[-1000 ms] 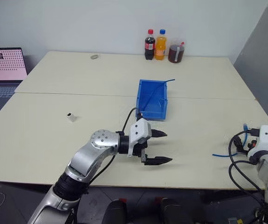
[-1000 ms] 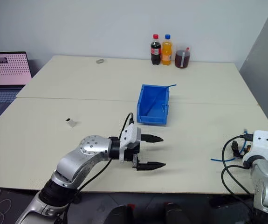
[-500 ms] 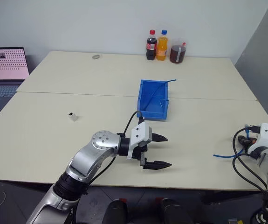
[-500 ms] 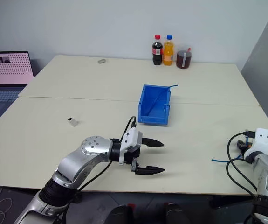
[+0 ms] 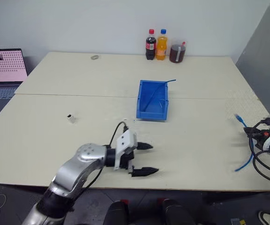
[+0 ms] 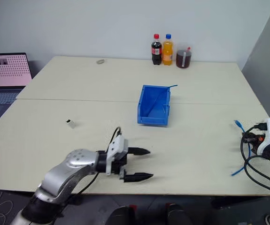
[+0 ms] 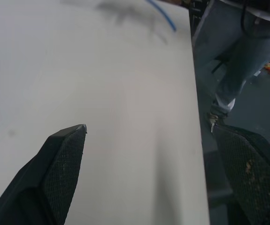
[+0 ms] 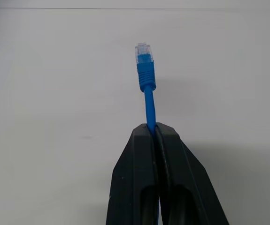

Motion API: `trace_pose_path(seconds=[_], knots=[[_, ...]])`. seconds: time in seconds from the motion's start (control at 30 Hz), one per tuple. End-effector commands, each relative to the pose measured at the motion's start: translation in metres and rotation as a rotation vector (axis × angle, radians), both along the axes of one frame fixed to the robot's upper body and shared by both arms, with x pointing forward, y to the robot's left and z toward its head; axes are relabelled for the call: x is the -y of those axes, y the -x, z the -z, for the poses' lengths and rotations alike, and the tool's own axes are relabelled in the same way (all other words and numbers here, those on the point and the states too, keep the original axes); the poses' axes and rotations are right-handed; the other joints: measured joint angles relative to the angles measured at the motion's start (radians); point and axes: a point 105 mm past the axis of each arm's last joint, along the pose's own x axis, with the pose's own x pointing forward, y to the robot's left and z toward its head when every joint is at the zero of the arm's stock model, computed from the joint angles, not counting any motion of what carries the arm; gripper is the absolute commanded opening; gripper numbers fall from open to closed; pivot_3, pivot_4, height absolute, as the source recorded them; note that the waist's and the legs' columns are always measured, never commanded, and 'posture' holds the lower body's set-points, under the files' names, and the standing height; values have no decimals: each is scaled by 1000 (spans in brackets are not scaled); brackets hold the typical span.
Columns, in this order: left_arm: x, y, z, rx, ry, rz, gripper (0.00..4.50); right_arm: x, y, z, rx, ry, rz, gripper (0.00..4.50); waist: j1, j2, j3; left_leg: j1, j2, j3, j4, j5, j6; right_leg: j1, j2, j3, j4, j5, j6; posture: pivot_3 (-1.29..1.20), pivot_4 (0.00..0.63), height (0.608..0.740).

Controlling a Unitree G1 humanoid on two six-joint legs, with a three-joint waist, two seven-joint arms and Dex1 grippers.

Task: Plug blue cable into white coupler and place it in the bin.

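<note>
the right gripper [image 8: 152,133] was clamped on the thin light-blue cable [image 8: 147,89] just behind its clear plug, at the table's right edge. the left gripper [image 5: 144,159] hung wide and empty. the tiny white boxy coupler [image 5: 70,117] sat well left of the blue plastic bin [image 5: 152,100].

- The left arm reached out low over the near part of the bench, elbow bent, forearm pointing toward the robot's right.
- The left pincer [image 5: 143,159] hung just above the bench, its two black fingers [image 7: 62,159] spread wide apart with nothing between them.
- The right arm stood at the far right edge of the bench, wrist raised.
- The right pincer [image 8: 152,132] had its fingers pressed together, pinching the blue cable [image 8: 148,105] just behind its plug.
</note>
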Motion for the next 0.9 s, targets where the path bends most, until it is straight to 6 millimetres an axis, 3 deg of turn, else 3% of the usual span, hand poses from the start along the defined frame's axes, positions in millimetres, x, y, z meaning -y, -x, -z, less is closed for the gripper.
trace_pose_path(seconds=[0.03, 0.13, 0.23, 0.43, 0.67, 0.9], knots=[[-30, -11, -4, 46, -10, -111, 4500, -72, 14, -16, 67, 215, -462, 25, -1, 1, 1, 0, 0, -1, 0, 0, 0, 1, 0, -2, 0, 0, 0, 0, 150, 740], [-54, -28, -3, 63, -26, -222, 4500, -113, 6, -12, 166, 375, -666, 25, 0, -2, 3, 3, 1, -3, 1, 0, 0, 4, -1, -6, 0, -2, -2, 0, 150, 740], [-65, -37, -7, 87, -27, -267, 4500, -154, -4, -4, 232, 421, -819, 25, 0, -3, 5, 5, 0, -3, 2, 1, 0, 3, -2, -6, 0, -3, -6, 0, 150, 740], [-86, -38, -4, 82, -50, -330, 4500, -228, -26, 11, 318, 476, -1054, 25, 2, -3, 5, 2, 1, -3, 1, 1, 0, 2, -2, -8, 1, 1, -6, 0, 150, 740], [-97, -37, 1, 82, -70, -367, 4500, -257, -36, 31, 341, 515, -1156, 25, 19, -4, 5, -1, 0, -4, 0, 0, -1, 2, -2, -11, 1, 0, -11, 0, 150, 740], [-98, -54, -4, 158, -66, -397, 4500, -267, -27, 38, 268, 420, -1208, 1539, 26, -3, 6, 0, 1, -6, 0, 0, -1, 2, -1, -12, 2, 0, -11, 0, 150, 740]])
